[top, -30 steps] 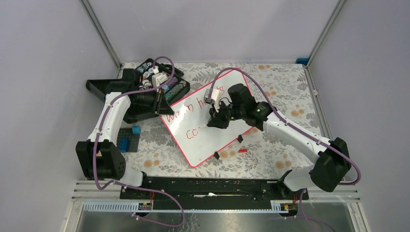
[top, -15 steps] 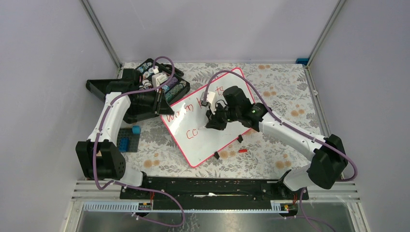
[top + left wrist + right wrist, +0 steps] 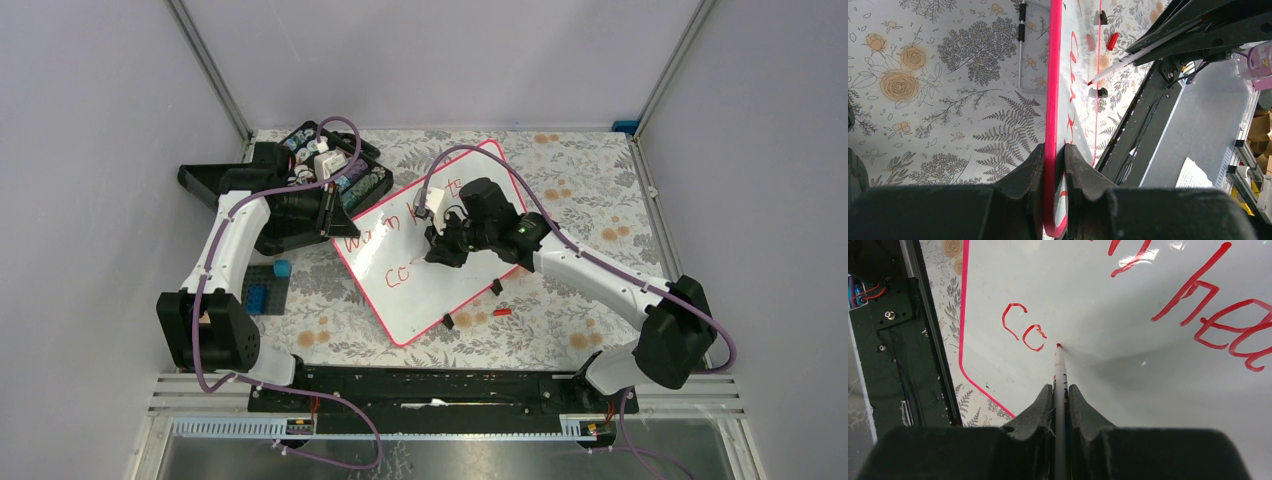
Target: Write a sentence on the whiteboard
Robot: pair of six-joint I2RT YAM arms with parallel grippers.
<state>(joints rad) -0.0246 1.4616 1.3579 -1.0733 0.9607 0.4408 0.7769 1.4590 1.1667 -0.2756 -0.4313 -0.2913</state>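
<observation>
The top external camera looks steeply down from high on the near side, which lies at the frame's bottom, and takes in the whole table [image 3: 590, 190]. The left wrist camera sights edge-on, very close, along the whiteboard [image 3: 1053, 75]. The right wrist camera faces the board's surface closely, looking down the marker [image 3: 1060, 370]. All three share the red writing [image 3: 1028, 335].

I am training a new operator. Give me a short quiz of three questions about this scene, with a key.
1. True or false: the left jaws clamp the whiteboard by its pink rim.
2. What do the right jaws hold? A) an eraser B) a red marker C) a cloth
3. Fill in: the second line of the sentence has ___ letters so far.
Key: 1 true; 2 B; 3 two.
</observation>
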